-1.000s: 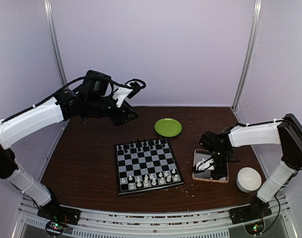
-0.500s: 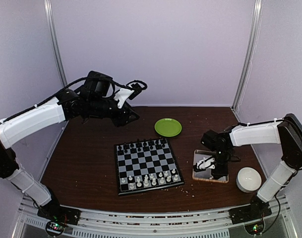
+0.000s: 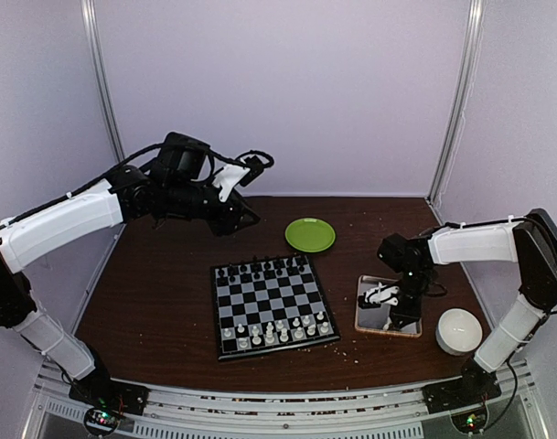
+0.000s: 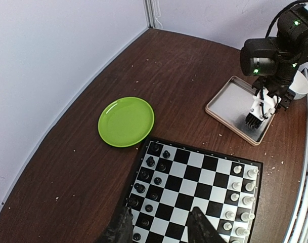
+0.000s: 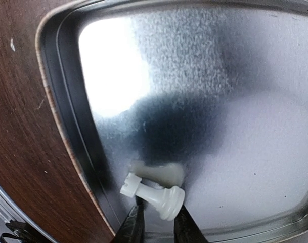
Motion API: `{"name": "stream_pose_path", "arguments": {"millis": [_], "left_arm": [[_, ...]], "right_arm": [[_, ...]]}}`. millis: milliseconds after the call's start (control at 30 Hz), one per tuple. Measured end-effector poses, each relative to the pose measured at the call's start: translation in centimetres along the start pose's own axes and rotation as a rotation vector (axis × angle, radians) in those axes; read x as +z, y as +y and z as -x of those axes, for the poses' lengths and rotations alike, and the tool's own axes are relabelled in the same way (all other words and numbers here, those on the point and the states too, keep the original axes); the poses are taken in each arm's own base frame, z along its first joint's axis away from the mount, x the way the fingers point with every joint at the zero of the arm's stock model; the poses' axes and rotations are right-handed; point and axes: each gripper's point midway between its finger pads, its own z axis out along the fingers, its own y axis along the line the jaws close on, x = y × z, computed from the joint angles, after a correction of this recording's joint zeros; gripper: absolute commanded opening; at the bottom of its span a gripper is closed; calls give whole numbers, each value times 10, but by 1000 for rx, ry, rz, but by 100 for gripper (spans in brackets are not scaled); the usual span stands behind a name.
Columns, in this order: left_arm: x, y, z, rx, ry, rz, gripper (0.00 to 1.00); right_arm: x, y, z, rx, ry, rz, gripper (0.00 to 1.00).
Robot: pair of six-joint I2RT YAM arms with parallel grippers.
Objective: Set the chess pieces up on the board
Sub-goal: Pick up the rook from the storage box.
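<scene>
In the square tray (image 5: 245, 126), close to one wall beside a rounded corner, one white chess piece (image 5: 156, 195) is showing tilted, its crenellated top pointing toward the wall. The right gripper (image 5: 156, 225) is part open around this piece, one dark fingertip by its shaft and the other by its base. Whether the piece is resting on the tray floor or hanging just above it cannot be told; a pale reflection is showing directly beside it.

The remaining white chess pieces (image 3: 278, 331) are standing upright on the board (image 3: 260, 302), in the two rows along the board's near edge. The black chessmen (image 3: 260, 271) are standing in the two rows along its far edge. The board is lying flat at the middle of the table (image 3: 159, 302), slightly turned, nearer the near edge than the far one.

The tray is sitting well to the right of the board, apart from it, toward the table's right edge. A white bowl (image 3: 459, 331) is sitting just beside the tray, toward the near right corner. A green plate (image 3: 310, 234) is lying beyond the board's far right corner, toward the table's far edge.

The left gripper (image 4: 161, 230) is hanging high over the far left part of the table, its fingers standing apart and grasping nothing, looking down on the board's far edge.
</scene>
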Motion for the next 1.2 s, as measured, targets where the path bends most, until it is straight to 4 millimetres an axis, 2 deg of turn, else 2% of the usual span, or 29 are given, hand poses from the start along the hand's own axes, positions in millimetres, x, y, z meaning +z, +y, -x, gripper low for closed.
{"name": "stream_pose_path", "arguments": {"millis": [200, 400, 733, 933, 1100, 1200], "left_arm": [[1, -2, 0, 0, -1, -12, 38], [3, -3, -2, -2, 5, -19, 39], [3, -5, -1, -2, 2, -32, 39], [3, -6, -1, -2, 2, -36, 39], [3, -6, -1, -2, 1, -36, 39], [3, -6, -1, -2, 1, -36, 39]], "right_arm": [[-4, -4, 3, -24, -7, -15, 32], [-18, -12, 22, -130, -24, -80, 35], [-5, -4, 22, -290, 71, -91, 35], [-8, -4, 25, -282, 62, -88, 33], [-22, -6, 45, -199, -20, -86, 31], [-33, 0, 58, -138, -101, -60, 31]]}}
